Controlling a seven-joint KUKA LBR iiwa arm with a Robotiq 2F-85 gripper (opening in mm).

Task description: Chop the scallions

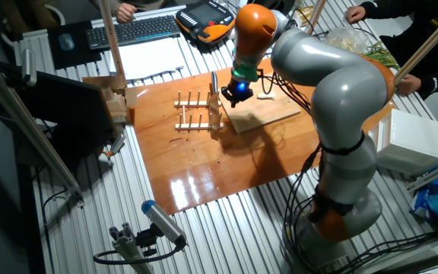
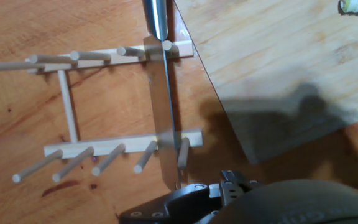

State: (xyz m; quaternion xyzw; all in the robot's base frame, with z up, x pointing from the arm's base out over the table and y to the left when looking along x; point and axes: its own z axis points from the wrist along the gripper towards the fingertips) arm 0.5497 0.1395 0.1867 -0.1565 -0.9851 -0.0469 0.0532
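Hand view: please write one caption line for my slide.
Knife standing in a wooden peg rack beside the cutting board.

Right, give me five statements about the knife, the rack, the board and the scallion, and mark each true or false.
1. The knife sits in the wooden peg rack. True: its blade runs across both rails, between the pegs.
2. The rack stands on the cutting board. False: it stands on the darker wooden tabletop, beside the board.
3. A scallion piece lies on the board. True: a pale piece lies near the far edge.
4. The gripper holds the scallion piece. False: the piece lies on the board, apart from the gripper.
5. The gripper is over the rack end of the board. True: in the fixed view it hangs by the knife handle, but whether the fingers are closed cannot be seen.
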